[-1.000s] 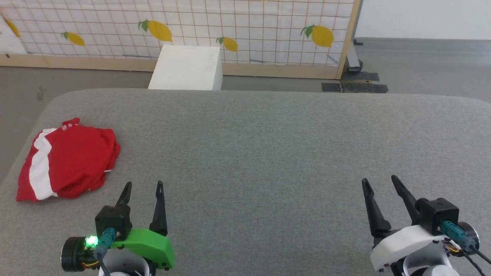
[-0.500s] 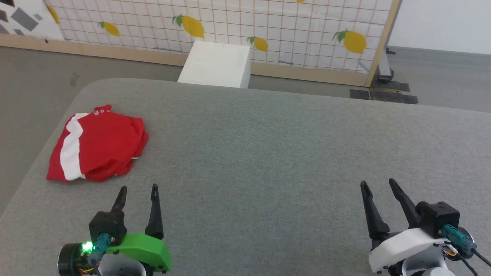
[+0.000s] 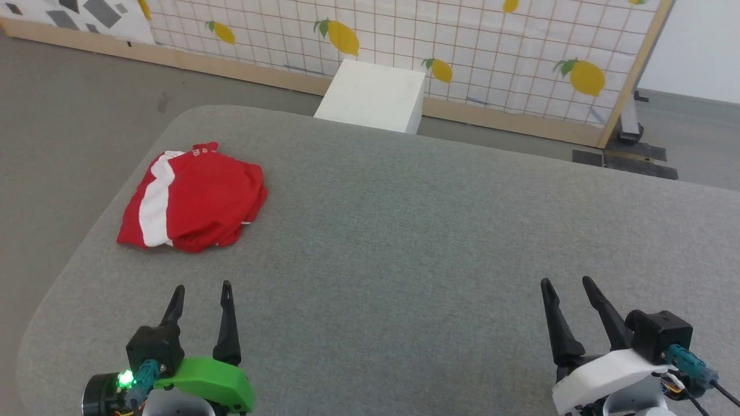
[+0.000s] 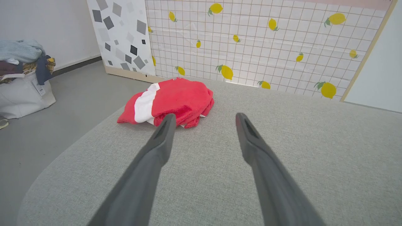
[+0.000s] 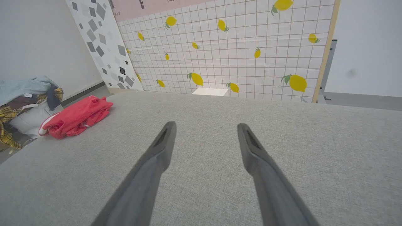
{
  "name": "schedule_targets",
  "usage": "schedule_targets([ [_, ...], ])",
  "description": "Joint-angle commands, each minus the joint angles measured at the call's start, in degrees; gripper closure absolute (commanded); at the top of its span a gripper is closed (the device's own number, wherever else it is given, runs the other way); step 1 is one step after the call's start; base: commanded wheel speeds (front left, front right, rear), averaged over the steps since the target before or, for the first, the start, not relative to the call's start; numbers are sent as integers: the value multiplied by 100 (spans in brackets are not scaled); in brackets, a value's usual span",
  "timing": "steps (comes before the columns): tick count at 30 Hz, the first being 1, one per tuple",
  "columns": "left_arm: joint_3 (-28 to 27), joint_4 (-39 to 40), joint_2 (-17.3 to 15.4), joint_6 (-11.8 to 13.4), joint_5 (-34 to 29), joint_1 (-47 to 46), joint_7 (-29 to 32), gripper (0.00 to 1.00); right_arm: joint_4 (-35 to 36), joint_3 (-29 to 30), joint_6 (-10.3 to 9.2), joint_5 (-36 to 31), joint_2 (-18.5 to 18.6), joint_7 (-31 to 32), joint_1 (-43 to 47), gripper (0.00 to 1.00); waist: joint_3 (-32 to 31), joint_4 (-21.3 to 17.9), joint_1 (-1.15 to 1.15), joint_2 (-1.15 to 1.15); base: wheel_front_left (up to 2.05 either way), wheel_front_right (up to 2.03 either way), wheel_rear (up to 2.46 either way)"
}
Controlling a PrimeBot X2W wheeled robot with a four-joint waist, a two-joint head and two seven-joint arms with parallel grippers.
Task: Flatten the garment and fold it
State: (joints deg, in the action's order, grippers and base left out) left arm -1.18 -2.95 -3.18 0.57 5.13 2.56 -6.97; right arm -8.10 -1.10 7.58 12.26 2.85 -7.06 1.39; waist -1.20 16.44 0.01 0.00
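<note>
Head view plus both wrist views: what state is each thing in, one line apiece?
garment: crumpled in a heap near the far left corner of the table, not flattened, no gripper touching it.
left gripper: open, empty, short of the garment.
right gripper: open, empty, over bare table, far from the garment.
white bag: on the floor, piled over with clothes.

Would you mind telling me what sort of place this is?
Probably a robot test room set up for laundry: a padded grey table, a lemon-print screen and a bag heaped with clothes.
</note>
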Motion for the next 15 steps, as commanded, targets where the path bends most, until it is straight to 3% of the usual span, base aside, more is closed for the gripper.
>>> schedule_targets([
  [1,-19,-12,13,24,48,63,-67,0,-46,-11,-4,90,2,-62,64,0,-9,88,0,0,0,0,0],
  [15,-65,-25,6,95,-6,91,-231,0,-208,-52,-5,2,2,-225,68,0,-24,399,-1,0,0,0,0],
])
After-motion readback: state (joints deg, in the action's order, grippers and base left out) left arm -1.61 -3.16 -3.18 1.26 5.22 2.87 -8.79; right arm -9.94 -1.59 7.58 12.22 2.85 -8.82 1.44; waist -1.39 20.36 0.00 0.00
